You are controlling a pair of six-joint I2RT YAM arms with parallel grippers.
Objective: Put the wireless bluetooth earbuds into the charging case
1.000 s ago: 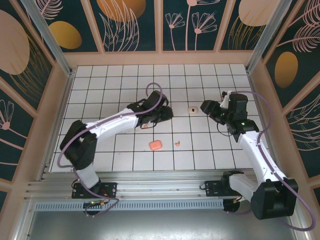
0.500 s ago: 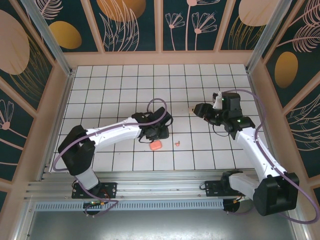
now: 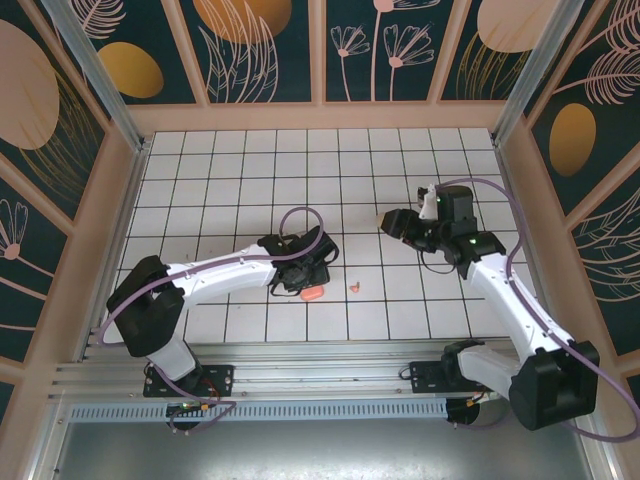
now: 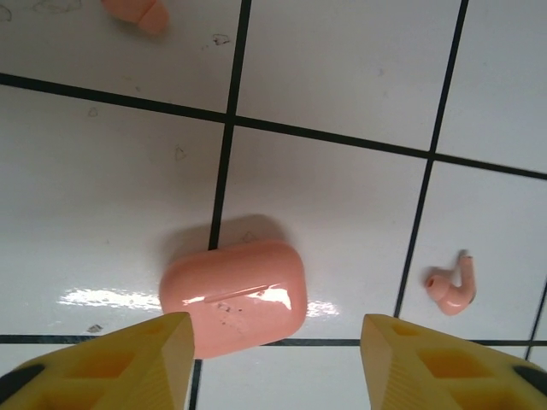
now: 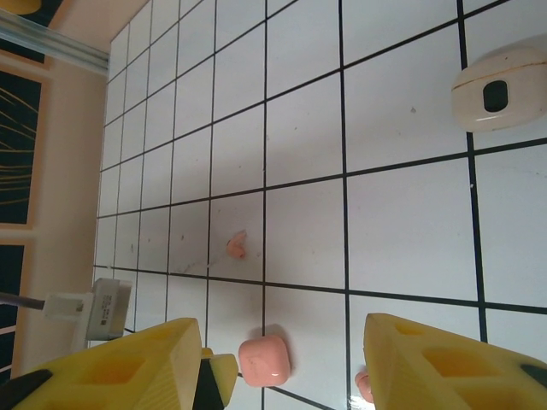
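Earbuds [image 4: 451, 289] lie loose on the white tiled floor [image 3: 250, 180], and none that I can see sits in a case yet. At the left, the left gripper [image 4: 275, 342] hangs low over the coral case [image 4: 235, 296]. Its yellow fingers [image 4: 128, 363] are part open, the left one over the case's near left corner, gripping nothing. That case looks shut (a faint lid seam runs across its glossy top), so I judge it must be opened before any bud can go in. Just right of it rests one coral bud [image 3: 354, 288]; a second coral bud [image 4: 137, 10] lies beyond the case at the edge of the left wrist view. Further right, well apart from all this, the right gripper [image 5: 280, 342] hovers with its fingers wide and empty. The pale case [image 5: 498, 85], a dark oval on its face, sits on the tiles ahead of it.

The risks follow from the shapes. A rounded, shiny shell could squirt out of a pinch taken near its end, and a sliding case would likely knock the neighbouring bud away. Closing too low could scrape the fingertips on the tiles. The buds are tiny and curved, so a slightly off-centre grasp may flip one or drop it short of its socket.
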